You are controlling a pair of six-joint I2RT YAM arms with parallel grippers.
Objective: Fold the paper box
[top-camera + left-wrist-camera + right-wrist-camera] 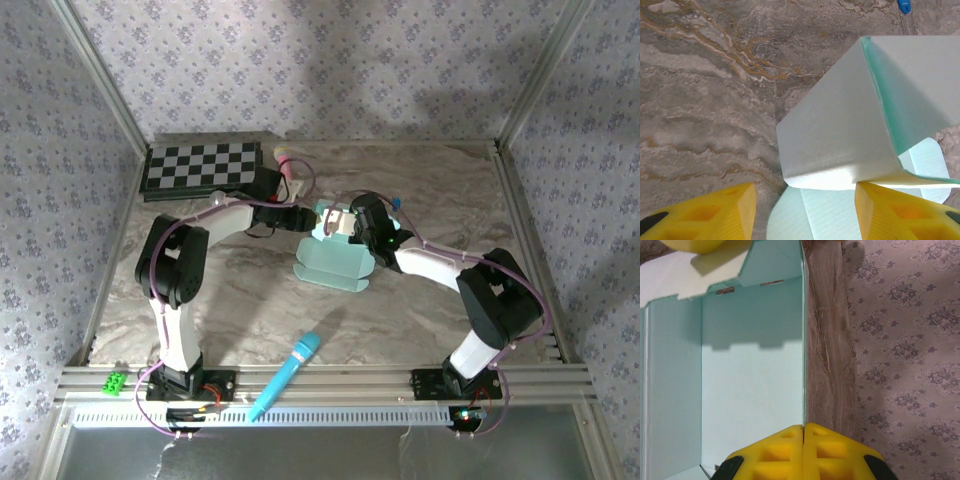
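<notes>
The paper box (335, 262), pale mint-blue card, sits half folded at the middle of the table with one part raised and flaps lying flat in front. My right gripper (804, 427) is shut on the edge of an upright wall (752, 390) of the box, and the thin card runs into the seam between its fingers. My left gripper (805, 189) is open at the box's left side. A folded white panel (840, 135) lies just ahead of its yellow fingers (715, 215); the right one touches the panel's lower corner and the left one stands apart over bare table. Both grippers meet above the box (330, 220).
A checkered board (203, 165) lies at the back left with a pinkish item (290, 160) beside it. A bright blue microphone (287, 373) lies near the front rail, and a green block (114, 381) sits at the front left. Aluminium rails (530, 250) bound the table.
</notes>
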